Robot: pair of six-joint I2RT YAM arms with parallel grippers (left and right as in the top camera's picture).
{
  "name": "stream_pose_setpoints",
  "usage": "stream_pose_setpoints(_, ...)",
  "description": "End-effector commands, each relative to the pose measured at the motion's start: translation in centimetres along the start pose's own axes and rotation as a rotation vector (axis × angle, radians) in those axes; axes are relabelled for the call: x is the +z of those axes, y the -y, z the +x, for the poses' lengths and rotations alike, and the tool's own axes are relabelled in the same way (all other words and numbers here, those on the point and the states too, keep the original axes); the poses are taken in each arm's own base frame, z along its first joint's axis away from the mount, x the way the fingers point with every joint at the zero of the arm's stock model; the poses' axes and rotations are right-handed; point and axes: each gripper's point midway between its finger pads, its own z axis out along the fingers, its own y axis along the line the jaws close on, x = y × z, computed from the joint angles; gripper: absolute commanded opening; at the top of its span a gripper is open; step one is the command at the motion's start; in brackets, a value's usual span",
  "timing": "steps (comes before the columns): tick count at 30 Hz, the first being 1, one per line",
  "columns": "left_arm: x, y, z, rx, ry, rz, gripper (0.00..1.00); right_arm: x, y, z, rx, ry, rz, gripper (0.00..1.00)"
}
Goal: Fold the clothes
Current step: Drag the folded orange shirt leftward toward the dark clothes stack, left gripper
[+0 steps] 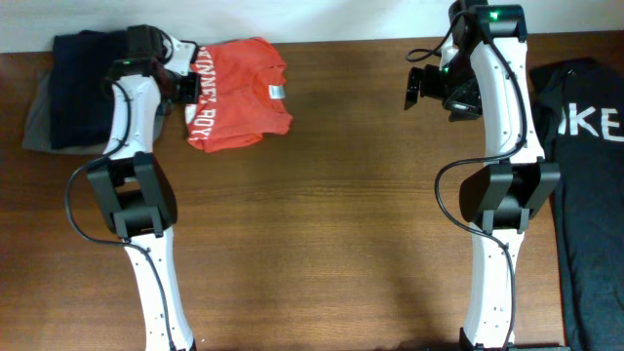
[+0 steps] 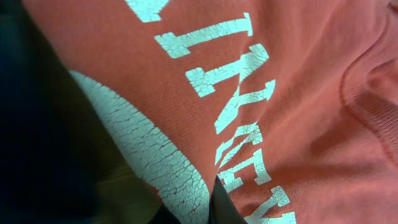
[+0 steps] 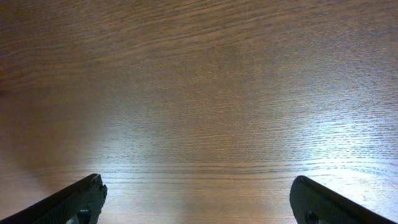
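My left tool (image 1: 185, 86) is closed at the left edge of the folded orange-red T-shirt (image 1: 239, 93), apparently pinching its fabric, at the desk's (image 1: 322, 214) far-left side beside dark clothes (image 1: 73, 93). My right tool (image 3: 197, 182) hangs wide open above the desk.

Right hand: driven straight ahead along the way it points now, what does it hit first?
The bare wooden table. The right hand is open, and its wrist view shows only wood grain ahead, with nothing lying in the way. The pictures don't settle how far off the surface is.
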Motion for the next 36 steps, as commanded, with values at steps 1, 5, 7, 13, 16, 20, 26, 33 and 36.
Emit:
stream_pose_setpoints(1,-1.5,-2.2,-1.3,0.014,0.045,-0.037,0.0,-1.7,-0.2,0.0,-0.016,0.037,-0.003,0.99)
stream_pose_setpoints(5,-3.3,-3.2,-2.6,0.012,0.083,-0.058,0.0,-1.7,-0.2,0.0,-0.016,0.036,-0.003,0.99)
stream_pose_setpoints(7,-4.0,-3.5,-3.1,0.013,0.097,-0.065,0.0,-1.7,-0.2,0.0,-0.016,0.037,-0.004,0.99)
stream_pose_setpoints(13,-5.4,-3.5,-4.0,0.018,0.118,-0.074,0.0,-1.7,-0.4,0.1,-0.016,0.034,-0.014,0.99)
stream_pose_setpoints(16,-6.2,-3.5,-4.5,0.029,0.131,-0.08,0.0,-1.7,-0.4,0.1,-0.017,0.034,-0.014,0.99)
stream_pose_setpoints(20,-7.3,-4.1,-4.8,0.023,0.147,-0.093,0.0,-1.7,-0.4,0.1,-0.017,0.034,-0.014,0.99)
stream_pose_setpoints(26,-9.5,-5.5,-5.3,0.013,0.178,-0.121,0.0,-1.7,-0.4,0.1,-0.017,0.034,-0.014,0.99)
stream_pose_setpoints(33,-12.1,-7.2,-5.7,0.006,0.211,-0.154,0.01,-1.7,-0.4,0.1,-0.017,0.034,-0.014,0.99)
stream_pose_setpoints(36,-12.9,-7.2,-6.0,0.008,0.222,-0.16,0.0,-1.7,-0.4,0.1,-0.017,0.034,-0.014,0.99)
